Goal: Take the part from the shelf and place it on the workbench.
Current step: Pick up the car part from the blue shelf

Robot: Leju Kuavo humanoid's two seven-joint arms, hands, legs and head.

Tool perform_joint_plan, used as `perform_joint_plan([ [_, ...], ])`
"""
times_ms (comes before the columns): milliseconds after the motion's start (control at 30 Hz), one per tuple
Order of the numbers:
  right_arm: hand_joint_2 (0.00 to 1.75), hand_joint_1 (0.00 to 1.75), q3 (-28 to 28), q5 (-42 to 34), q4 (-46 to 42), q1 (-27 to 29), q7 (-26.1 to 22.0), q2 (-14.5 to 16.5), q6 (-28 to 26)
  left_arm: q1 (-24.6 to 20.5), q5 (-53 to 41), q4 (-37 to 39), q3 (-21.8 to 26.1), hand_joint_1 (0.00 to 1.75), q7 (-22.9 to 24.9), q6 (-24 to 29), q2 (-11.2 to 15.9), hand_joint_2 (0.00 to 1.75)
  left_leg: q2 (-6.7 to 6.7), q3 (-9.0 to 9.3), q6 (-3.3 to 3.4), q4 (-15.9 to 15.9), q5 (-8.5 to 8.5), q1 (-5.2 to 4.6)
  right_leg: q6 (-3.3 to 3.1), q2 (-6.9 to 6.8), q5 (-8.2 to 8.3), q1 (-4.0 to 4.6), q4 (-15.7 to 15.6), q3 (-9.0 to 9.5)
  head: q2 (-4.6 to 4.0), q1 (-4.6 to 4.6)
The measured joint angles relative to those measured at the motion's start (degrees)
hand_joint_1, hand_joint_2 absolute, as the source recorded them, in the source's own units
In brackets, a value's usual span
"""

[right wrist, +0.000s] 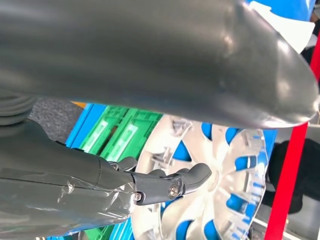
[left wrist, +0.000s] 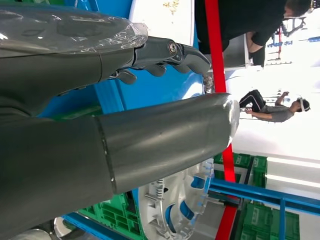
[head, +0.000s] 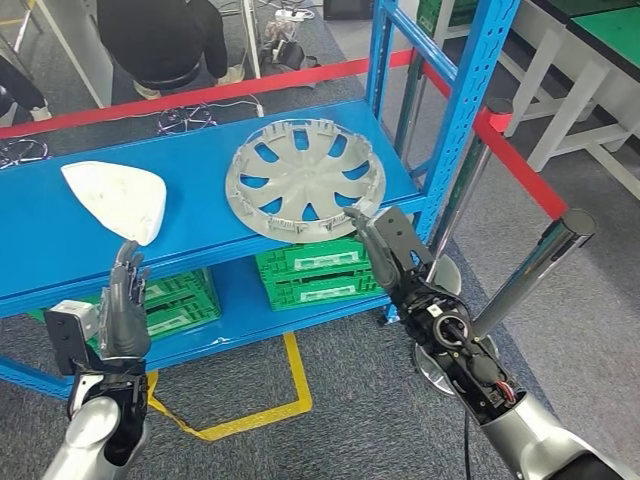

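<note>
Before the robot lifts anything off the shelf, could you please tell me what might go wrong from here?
The hubcap overhangs the front edge of the shelf, so a nudge from the right hand could tip it off. The blue upright stands close beside that arm and might be struck. The left hand is near the white part and might knock it.

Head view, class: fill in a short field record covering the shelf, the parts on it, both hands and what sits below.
shelf: blue shelf, top level holds two parts
part one: silver wheel cover, lying flat near the front edge
part two: white shell, apart from the cover
left hand: empty, below the shell
right hand: open, fingertips at the cover's rim
below: green crates
</note>
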Motion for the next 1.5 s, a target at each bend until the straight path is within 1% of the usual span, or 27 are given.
perform_joint_plan([
  [167, 0.00, 0.00, -0.60, -1.42, -1.82, 0.82, -1.74, -0.02, -0.10, -0.03, 0.38, 0.00, 0.00, 0.00, 0.41, -0.54, -0.25, 0.00, 0.00, 0.00, 0.00, 0.00, 0.00, 0.00, 0.00, 0.00, 0.00, 0.00, 0.00, 0.00, 0.00, 0.00],
  [333, 0.00, 0.00, -0.65, -1.99, -3.33, 1.39, -2.34, -0.02, -0.22, -0.07, 0.47, 0.01, 0.00, 0.00, 0.50, -0.67, -0.45, 0.00, 0.00, 0.00, 0.00, 0.00, 0.00, 0.00, 0.00, 0.00, 0.00, 0.00, 0.00, 0.00, 0.00, 0.00],
  [467, 0.00, 0.00, -0.69, -4.09, -4.39, 1.79, -3.44, -0.02, -0.46, -0.10, 0.57, 0.01, 0.00, 0.00, 0.50, -0.98, -0.53, 0.00, 0.00, -0.01, 0.01, 0.02, -0.02, -0.01, 0.01, 0.00, 0.01, -0.02, -0.02, 0.01, 0.00, 0.01],
  [633, 0.00, 0.00, -0.62, -5.55, -6.21, 2.32, -4.60, 0.03, -1.48, -0.36, 0.71, 0.01, 0.00, 0.00, 0.37, -1.40, -0.55, 0.00, -0.01, -0.22, 0.81, 0.44, -0.39, -0.26, 0.51, -0.06, 0.09, -0.40, -0.25, 0.08, 0.00, -0.26],
  [700, 0.00, 0.00, -0.65, -6.42, -7.17, 2.39, -5.22, 0.05, -1.77, -0.62, 0.82, 0.01, 0.00, 0.00, 0.06, -1.62, -0.61, 0.00, 0.04, 0.40, 1.24, -0.58, -0.16, 0.01, 0.88, -0.02, -0.17, -0.27, -0.17, 0.02, -0.01, -0.22],
  [733, 0.00, 0.00, -0.67, -6.76, -7.66, 2.43, -5.52, 0.05, -1.84, -0.81, 0.89, 0.02, 0.00, 0.00, -0.13, -1.71, -0.69, 0.00, 0.12, 0.90, 1.50, -1.19, -0.04, 0.22, 1.03, 0.04, -0.82, -0.25, 0.94, -0.45, -0.01, -0.12],
  [767, 0.00, 0.00, -0.67, -7.07, -8.04, 2.51, -5.72, 0.06, -1.84, -0.99, 0.96, 0.03, 0.00, 0.00, -0.28, -1.73, -0.80, 0.00, 0.19, 1.44, 1.68, -1.72, 0.05, 0.44, 1.17, 0.12, -1.94, -0.25, 3.41, -1.58, -0.01, 0.09],
  [833, 0.00, 0.00, -0.62, -7.46, -8.53, 2.90, -5.91, 0.10, -1.82, -1.21, 1.07, 0.14, 0.00, 0.00, -0.43, -1.75, -1.04, 0.00, 0.28, 2.08, 1.89, -1.96, -0.22, 0.56, 1.49, 0.25, -4.87, -0.53, 11.31, -5.53, 0.00, 0.44],
  [867, 0.00, 0.00, -0.60, -7.59, -8.68, 3.19, -5.95, 0.13, -1.82, -1.20, 1.11, 0.24, 0.00, 0.00, -0.44, -1.75, -1.15, 0.00, 0.22, 2.35, 1.85, -1.95, -0.45, 0.61, 1.72, 0.26, -5.71, -0.69, 14.79, -7.56, 0.00, 0.62],
  [900, 0.00, 0.00, -0.60, -7.65, -8.77, 3.44, -5.97, 0.14, -1.85, -1.15, 1.18, 0.36, 0.00, 0.00, -0.45, -1.77, -1.23, 0.00, 0.15, 2.66, 1.73, -1.94, -0.74, 0.70, 1.95, 0.25, -5.57, -0.90, 16.42, -8.82, 0.00, 0.78],
  [933, 0.00, 0.00, -0.61, -7.66, -8.87, 3.59, -6.00, 0.14, -1.87, -1.11, 1.25, 0.48, 0.00, 0.00, -0.46, -1.81, -1.28, 0.00, 0.06, 3.06, 1.49, -1.90, -1.07, 0.84, 2.17, 0.20, -4.28, -1.12, 15.71, -8.94, 0.00, 0.97],
  [967, 0.00, 0.00, -0.61, -7.66, -8.97, 3.65, -6.04, 0.14, -1.90, -1.08, 1.30, 0.57, 0.00, 0.00, -0.48, -1.89, -1.33, 0.00, -0.03, 3.58, 1.15, -1.81, -1.51, 1.04, 2.41, 0.11, -1.96, -1.38, 12.67, -7.92, 0.00, 1.22],
  [1000, 0.00, 0.00, -0.60, -7.66, -9.08, 3.68, -6.08, 0.14, -1.91, -1.09, 1.34, 0.65, 0.00, 0.00, -0.51, -1.97, -1.35, 0.00, -0.09, 4.06, 0.72, -1.66, -2.04, 1.19, 2.75, -0.08, 0.21, -1.63, 8.61, -6.22, 0.00, 1.43],
  [1033, 0.00, 0.00, -0.57, -7.66, -9.20, 3.69, -6.12, 0.14, -1.91, -1.15, 1.37, 0.71, 0.00, 0.00, -0.55, -2.05, -1.39, 0.00, -0.17, 4.35, 0.25, -1.38, -2.55, 1.19, 3.02, -0.26, 1.70, -1.67, 5.04, -4.47, -0.01, 1.66],
  [1067, 0.00, 0.00, -0.53, -7.66, -9.35, 3.74, -6.14, 0.14, -1.90, -1.21, 1.38, 0.76, 0.00, 0.00, -0.60, -2.10, -1.41, 0.00, -0.24, 4.36, -0.19, -1.04, -2.93, 1.10, 2.88, -0.36, 2.25, -1.70, 2.58, -3.23, -0.01, 1.78],
  [1100, 0.00, 0.00, -0.51, -7.67, -9.49, 3.87, -6.15, 0.15, -1.91, -1.25, 1.40, 0.80, 0.00, 0.00, -0.63, -2.12, -1.43, 0.00, -0.27, 4.22, -0.60, -0.75, -3.19, 0.98, 2.58, -0.37, 1.88, -1.58, 1.67, -2.73, -0.01, 1.72],
  [1167, 0.00, 0.00, -0.52, -7.67, -9.78, 4.00, -6.16, 0.15, -1.96, -1.28, 1.43, 0.85, 0.00, 0.00, -0.67, -2.16, -1.47, 0.00, -0.14, 4.10, -1.28, -0.56, -3.47, 1.01, 1.28, 0.02, 0.99, -1.32, 1.71, -2.65, -0.01, 1.42],
  [1200, 0.00, 0.00, -0.57, -7.66, -9.97, 4.01, -6.21, 0.15, -2.02, -1.33, 1.42, 0.86, 0.00, 0.00, -0.68, -2.19, -1.49, 0.00, -0.17, 4.22, -1.58, -0.24, -3.83, 1.18, 0.79, 0.27, 0.69, -1.22, 1.72, -2.38, -0.01, 1.22],
  [1233, 0.00, 0.00, -0.61, -7.66, -10.18, 3.88, -6.27, 0.15, -2.04, -1.43, 1.42, 0.87, 0.00, 0.00, -0.71, -2.22, -1.49, 0.00, -0.37, 3.78, -1.77, 1.04, -4.46, 1.32, 0.26, 0.48, 0.35, -1.16, 1.69, -1.93, -0.01, 1.05],
  [1267, 0.00, 0.00, -0.63, -7.66, -10.40, 3.73, -6.30, 0.15, -2.04, -1.54, 1.42, 0.89, 0.00, 0.00, -0.73, -2.24, -1.50, 0.00, -0.72, 2.45, -1.87, 3.71, -5.41, 1.37, -0.17, 0.64, 0.04, -1.15, 1.60, -1.38, -0.01, 0.83],
  [1300, 0.00, 0.00, -0.63, -7.67, -10.59, 3.65, -6.32, 0.16, -2.04, -1.60, 1.44, 0.91, 0.00, 0.00, -0.76, -2.26, -1.50, 0.00, -1.18, 0.00, -1.83, 7.83, -6.59, 1.36, -0.54, 0.78, -0.29, -1.11, 1.51, -0.93, -0.01, 0.52],
  [1333, 0.00, 0.00, -0.61, -7.69, -10.69, 3.58, -6.32, 0.19, -2.01, -1.58, 1.48, 0.94, 0.00, 0.00, -0.79, -2.27, -1.50, 0.00, -1.53, -3.31, -1.75, 12.70, -7.71, 1.27, -0.78, 0.91, -0.63, -1.00, 1.48, -0.57, -0.01, 0.22],
  [1367, 0.00, 0.00, -0.57, -7.75, -10.74, 3.60, -6.30, 0.22, -2.01, -1.47, 1.54, 1.00, 0.00, 0.00, -0.81, -2.28, -1.50, 0.00, -1.74, -6.67, -1.62, 16.97, -8.26, 1.14, -0.94, 1.10, -1.00, -0.86, 1.46, -0.20, -0.01, 0.02],
  [1400, 0.00, 0.00, -0.55, -7.81, -10.75, 3.66, -6.29, 0.25, -2.05, -1.33, 1.61, 1.09, 0.00, 0.00, -0.85, -2.30, -1.49, 0.00, -1.86, -9.31, -1.40, 19.47, -7.78, 1.00, -1.05, 1.35, -1.42, -0.72, 1.45, 0.26, 0.00, -0.15],
  [1433, 0.00, 0.00, -0.54, -7.87, -10.75, 3.72, -6.29, 0.27, -2.09, -1.23, 1.68, 1.20, 0.00, 0.00, -0.91, -2.32, -1.46, 0.00, -1.93, -10.71, -1.06, 19.47, -6.09, 0.82, -1.09, 1.62, -1.87, -0.60, 1.43, 0.82, 0.00, -0.27],
  [1467, 0.00, 0.00, -0.53, -7.91, -10.76, 3.76, -6.30, 0.27, -2.13, -1.19, 1.75, 1.29, 0.00, 0.00, -1.03, -2.36, -1.43, 0.00, -1.98, -10.73, -0.58, 16.88, -3.30, 0.55, -1.09, 1.86, -2.34, -0.53, 1.41, 1.46, 0.00, -0.37],
  [1500, 0.00, 0.00, -0.52, -7.92, -10.79, 3.79, -6.31, 0.28, -2.15, -1.22, 1.81, 1.36, 0.00, 0.00, -1.18, -2.41, -1.39, 0.00, -2.11, -9.72, 0.03, 12.49, 0.04, 0.16, -1.05, 2.07, -2.84, -0.54, 1.36, 2.07, -0.01, -0.50],
])
